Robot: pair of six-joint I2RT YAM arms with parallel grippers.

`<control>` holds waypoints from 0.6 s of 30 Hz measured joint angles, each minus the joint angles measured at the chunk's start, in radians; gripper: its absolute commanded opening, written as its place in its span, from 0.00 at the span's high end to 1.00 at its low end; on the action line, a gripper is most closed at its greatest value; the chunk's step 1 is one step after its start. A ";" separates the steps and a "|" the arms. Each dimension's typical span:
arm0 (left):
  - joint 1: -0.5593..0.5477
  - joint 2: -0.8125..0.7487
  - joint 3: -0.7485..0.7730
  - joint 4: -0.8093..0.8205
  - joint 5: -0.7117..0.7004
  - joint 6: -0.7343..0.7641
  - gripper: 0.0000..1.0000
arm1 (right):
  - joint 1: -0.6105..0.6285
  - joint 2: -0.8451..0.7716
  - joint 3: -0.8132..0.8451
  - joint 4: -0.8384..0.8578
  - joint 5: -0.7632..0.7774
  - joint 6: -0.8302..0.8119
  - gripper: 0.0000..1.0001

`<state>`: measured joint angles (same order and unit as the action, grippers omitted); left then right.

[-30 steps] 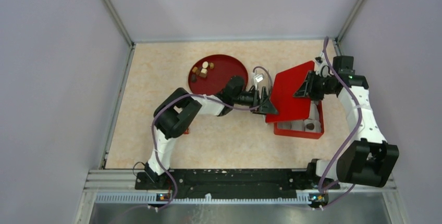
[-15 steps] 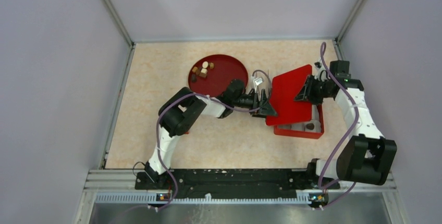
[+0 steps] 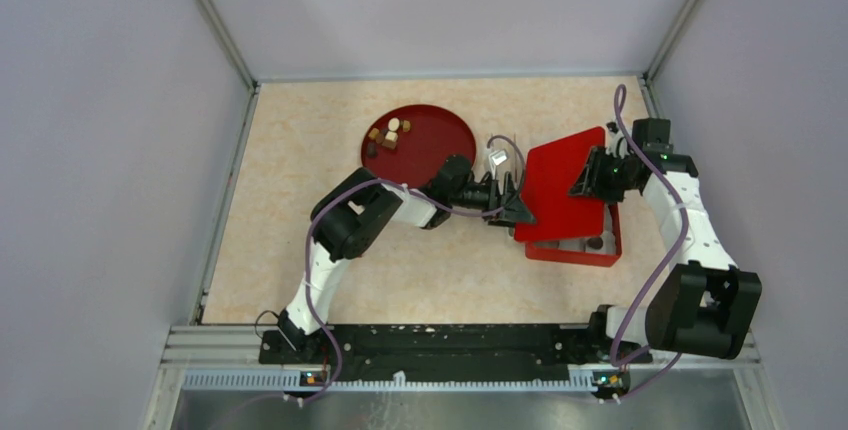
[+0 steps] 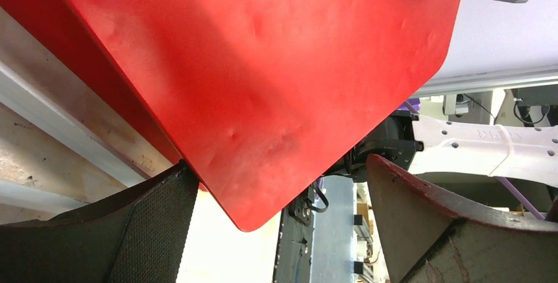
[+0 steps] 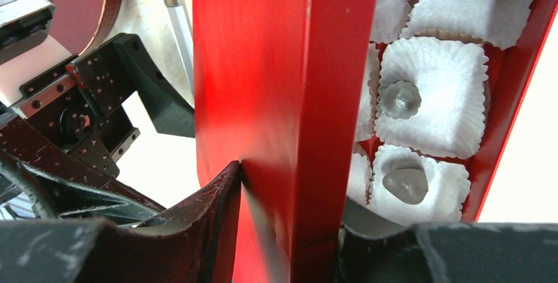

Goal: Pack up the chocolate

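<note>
**What is nearest?**
Two arms are bolted at the near edge of a beige worktop (image 3: 260,200). The left arm (image 3: 350,225) reaches right toward the middle. The right arm (image 3: 692,218) bends away and back to the left.

**And just beyond them?**
A red box (image 3: 570,255) sits on the right side of the worktop, lined with white crinkled paper cups (image 5: 431,102). The right wrist view shows chocolate (image 5: 402,98) in three of those cups, one piece each. From above, only the near strip of the box shows.

**What covers the rest of it?**
A flat red lid (image 3: 563,185) is held tilted over the box. The right fingers (image 3: 590,176) are opening around its right edge, and the wrist view shows that edge between them. The left fingers (image 3: 512,208) are spread apart at the lid's left corner, which sits in the gap between them. One finger is just beside the lid's edge, but I cannot tell whether it touches.

**Anything farther back?**
A round dark-red plate (image 3: 440,140) lies left of the lid, well apart from the box. More chocolate (image 3: 388,135) lies in a small cluster on its left part: dark brown and tan pieces and one white one.
</note>
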<state>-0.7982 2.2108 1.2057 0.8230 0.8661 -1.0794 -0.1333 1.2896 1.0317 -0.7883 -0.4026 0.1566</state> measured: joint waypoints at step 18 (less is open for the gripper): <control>-0.004 0.027 0.005 0.066 -0.002 -0.052 0.02 | 0.000 -0.004 -0.030 0.020 0.111 0.033 0.55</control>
<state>-0.8021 2.2375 1.2102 0.8894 0.8646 -1.1313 -0.1333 1.2854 1.0016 -0.7685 -0.2920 0.1894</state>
